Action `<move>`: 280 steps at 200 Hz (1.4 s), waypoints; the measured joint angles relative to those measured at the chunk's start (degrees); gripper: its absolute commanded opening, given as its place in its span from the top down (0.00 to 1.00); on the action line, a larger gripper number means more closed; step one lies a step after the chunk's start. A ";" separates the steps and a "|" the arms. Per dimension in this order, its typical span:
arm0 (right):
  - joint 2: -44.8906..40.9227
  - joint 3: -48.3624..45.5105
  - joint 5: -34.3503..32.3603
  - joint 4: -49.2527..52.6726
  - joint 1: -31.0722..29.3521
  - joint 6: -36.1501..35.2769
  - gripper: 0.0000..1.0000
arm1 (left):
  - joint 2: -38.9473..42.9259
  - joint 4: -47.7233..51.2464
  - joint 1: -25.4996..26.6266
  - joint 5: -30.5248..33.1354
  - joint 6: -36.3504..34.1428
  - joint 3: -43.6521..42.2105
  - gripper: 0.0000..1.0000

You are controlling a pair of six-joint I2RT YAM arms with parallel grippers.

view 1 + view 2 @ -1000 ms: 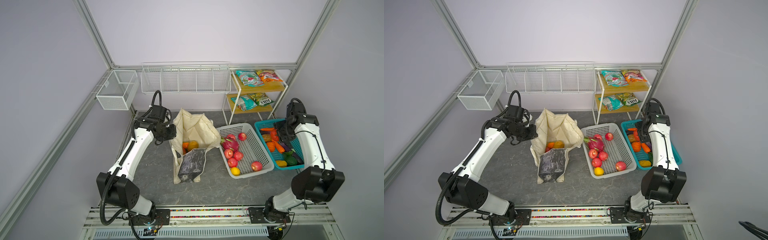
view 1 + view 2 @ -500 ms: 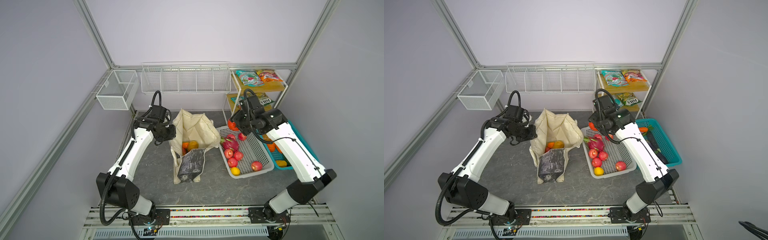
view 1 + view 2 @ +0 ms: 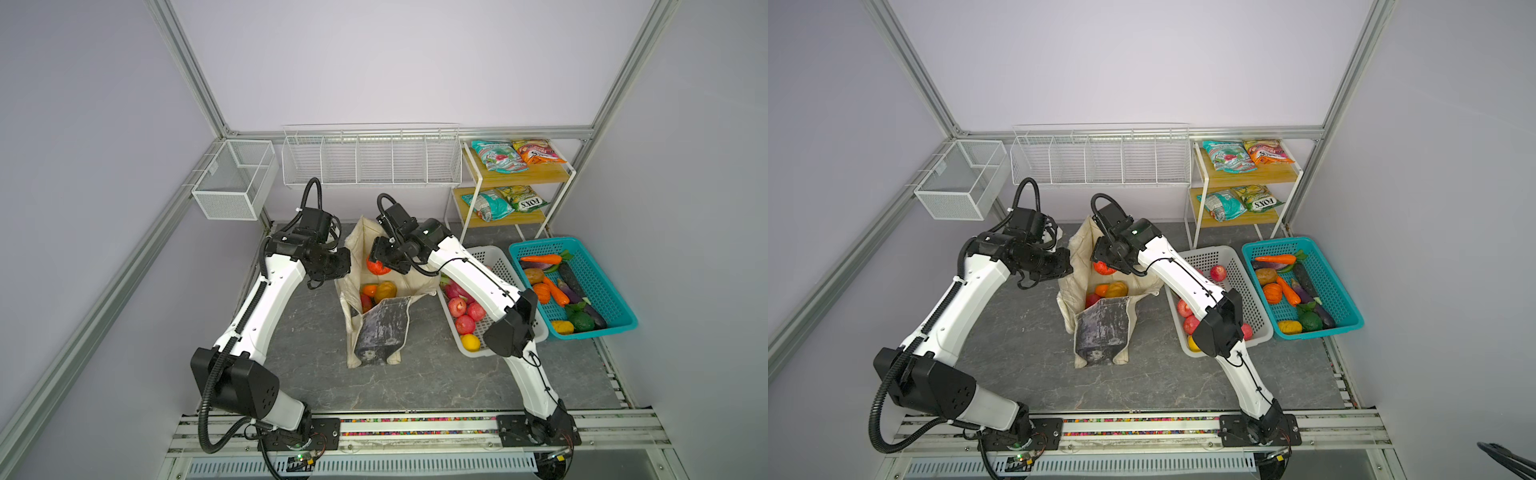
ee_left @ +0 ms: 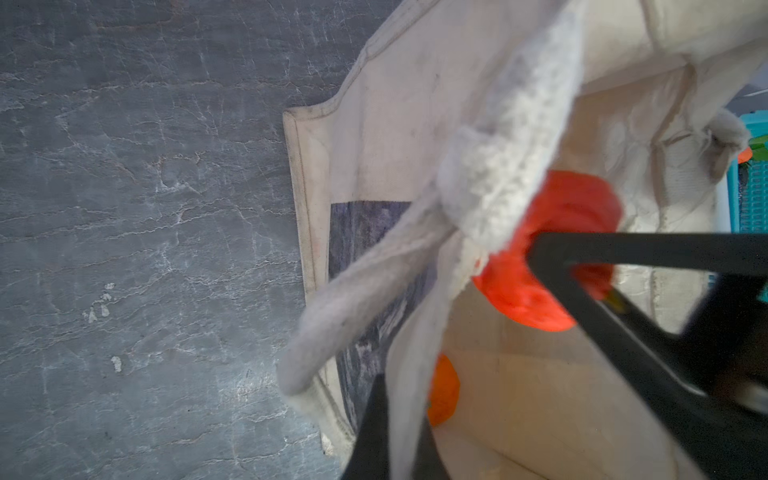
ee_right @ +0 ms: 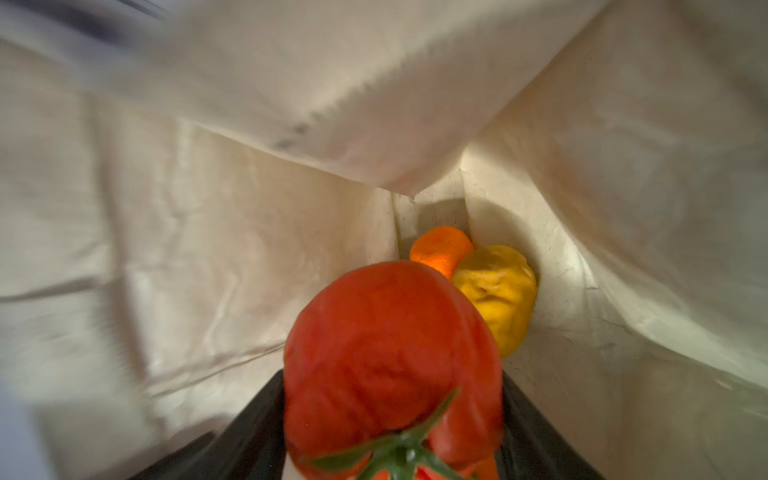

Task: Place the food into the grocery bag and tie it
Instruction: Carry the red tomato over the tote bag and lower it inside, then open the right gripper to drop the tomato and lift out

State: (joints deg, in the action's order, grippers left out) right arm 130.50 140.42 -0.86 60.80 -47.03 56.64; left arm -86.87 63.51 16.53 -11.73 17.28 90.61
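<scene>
The cream grocery bag (image 3: 376, 316) (image 3: 1100, 324) stands open mid-table, its dark marbled panel facing front. My left gripper (image 3: 344, 270) (image 3: 1065, 270) (image 4: 401, 436) is shut on the bag's left rim fabric and holds the mouth open. A strap handle (image 4: 490, 174) hangs across the left wrist view. My right gripper (image 3: 380, 264) (image 3: 1104, 266) (image 5: 392, 399) is shut on a red tomato (image 3: 376, 268) (image 4: 569, 216) (image 5: 390, 349) just inside the bag's mouth. At the bag's bottom lie an orange (image 5: 440, 247) and a yellow fruit (image 5: 498, 295).
Right of the bag is a white perforated basket (image 3: 484, 250) holding red apples (image 3: 464, 322) and a lemon. Beyond it a teal basket (image 3: 594, 330) holds toy vegetables. Snack packets (image 3: 498, 156) lie on a two-tier shelf at the back right. Wire baskets hang on the back wall.
My right arm has swung left from the teal basket, across the white basket, to the bag's mouth, carrying the tomato. The left arm has kept still on the bag's rim.
</scene>
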 measured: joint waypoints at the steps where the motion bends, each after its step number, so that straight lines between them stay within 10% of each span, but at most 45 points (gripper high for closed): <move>1: 0.22 0.00 0.20 0.02 -0.04 -0.02 0.30 | 0.00 0.02 -0.02 -0.02 0.00 0.00 1.00; 197: 12.59 2.14 18.62 -2.14 -2.36 -0.52 0.26 | 5.25 -0.70 -4.72 2.93 2.01 -3.69 1.00; 280: 12.83 2.14 17.40 -1.68 -2.51 -1.99 0.02 | 5.64 -1.53 -4.98 3.37 2.58 -4.61 1.00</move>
State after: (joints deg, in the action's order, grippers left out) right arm 143.33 142.56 16.53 59.11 -49.54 54.65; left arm -81.23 61.98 11.55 -8.36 19.86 86.00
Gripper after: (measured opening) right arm 0.958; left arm 0.047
